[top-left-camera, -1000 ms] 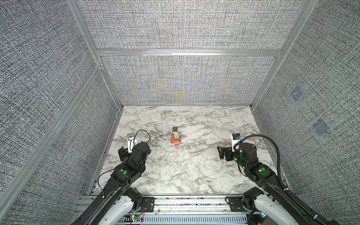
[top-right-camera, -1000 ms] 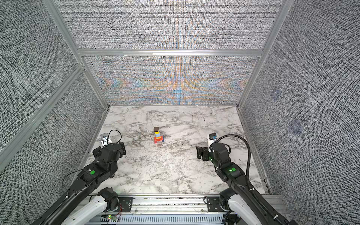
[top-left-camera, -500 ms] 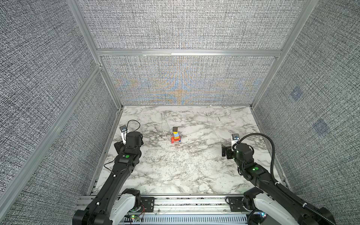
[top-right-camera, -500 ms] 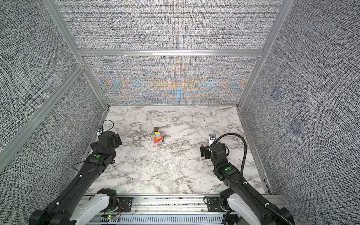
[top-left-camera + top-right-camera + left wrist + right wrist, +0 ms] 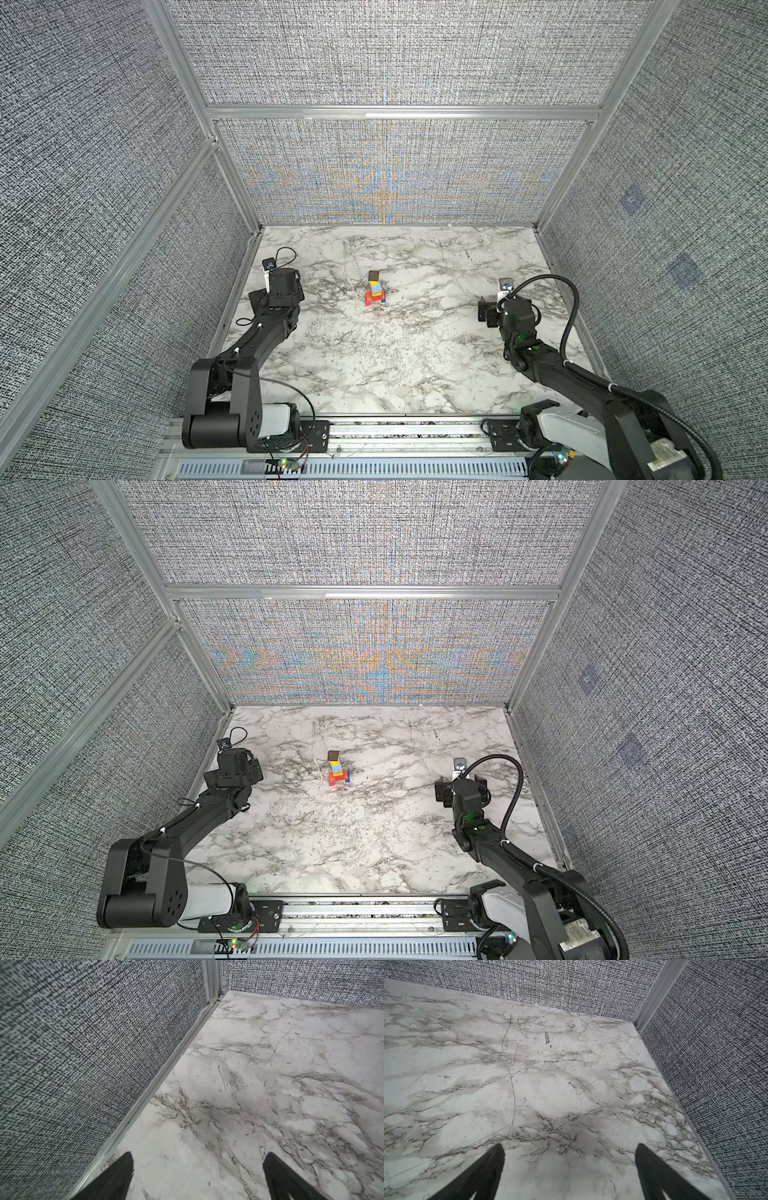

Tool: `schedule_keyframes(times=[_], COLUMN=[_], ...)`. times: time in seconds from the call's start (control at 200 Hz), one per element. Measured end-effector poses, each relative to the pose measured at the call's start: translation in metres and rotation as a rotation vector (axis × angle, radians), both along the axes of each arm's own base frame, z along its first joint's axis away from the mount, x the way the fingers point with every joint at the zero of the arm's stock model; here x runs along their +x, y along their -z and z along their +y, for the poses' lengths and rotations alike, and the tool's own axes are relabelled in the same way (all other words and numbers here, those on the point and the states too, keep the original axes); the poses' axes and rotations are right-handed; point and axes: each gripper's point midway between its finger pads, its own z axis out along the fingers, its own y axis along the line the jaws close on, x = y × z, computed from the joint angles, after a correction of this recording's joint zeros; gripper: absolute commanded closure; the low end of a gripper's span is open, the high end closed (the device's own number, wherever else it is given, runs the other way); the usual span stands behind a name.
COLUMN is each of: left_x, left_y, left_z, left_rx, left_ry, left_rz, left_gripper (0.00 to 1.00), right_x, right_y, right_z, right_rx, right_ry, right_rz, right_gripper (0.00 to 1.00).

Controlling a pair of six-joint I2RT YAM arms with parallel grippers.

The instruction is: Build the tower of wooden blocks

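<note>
Tower (image 5: 375,289): middle of table (image 5: 415,357), standing free; red and blue base, then orange, light blue, yellow, brown cap; shown in both top views.
Left gripper (image 5: 198,1155): jaws wide, empty; beside left wall, well apart from Tower.
Right gripper (image 5: 569,1145): jaws wide, empty; near right wall.
Handling: light, stiff, narrow; likely topples at a nudge. Grip any block on two opposite flat sides.
Hidden: wrist views show no blocks; any lean is probably too small to judge.

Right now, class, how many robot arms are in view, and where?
2. The left arm lies by the left wall; the right arm by the right wall. None seems hidden.
</note>
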Motion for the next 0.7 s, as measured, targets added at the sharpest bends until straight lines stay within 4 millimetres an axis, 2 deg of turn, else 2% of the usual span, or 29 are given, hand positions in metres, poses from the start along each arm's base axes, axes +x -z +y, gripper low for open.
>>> schedule_keyframes(times=[0.12, 0.21, 0.31, 0.445, 0.545, 0.6, 0.7], left_x=[0.013, 0.026, 0.029, 0.014, -0.002, -0.005, -0.007], left_y=[0.005, 0.002, 0.003, 0.022, 0.043, 0.043, 0.030], left_z=[0.005, 0.009, 0.009, 0.009, 0.004, 0.001, 0.000], left_rx=[-0.025, -0.053, -0.084, -0.104, -0.123, -0.129, -0.119], left_ry=[0.018, 0.027, 0.050, 0.058, 0.077, 0.091, 0.100], left_rz=[-0.018, -0.031, -0.042, -0.044, -0.039, -0.054, -0.143], left_gripper=[0.01, 0.01, 0.01, 0.01, 0.01, 0.01, 0.01], right_x=[0.011, 0.021, 0.026, 0.018, 0.016, 0.013, 0.006], right_y=[0.003, -0.003, -0.005, -0.001, -0.009, -0.012, -0.006], right_z=[-0.003, -0.004, -0.003, -0.007, -0.009, -0.010, -0.009], right_rx=[0.009, 0.004, -0.009, -0.027, -0.026, -0.023, -0.029], right_ry=[0.007, 0.006, -0.010, -0.002, 0.000, -0.001, -0.016], right_rz=[-0.007, -0.024, -0.046, -0.079, -0.136, -0.174, -0.212], right_gripper=[0.01, 0.01, 0.01, 0.01, 0.01, 0.01, 0.01])
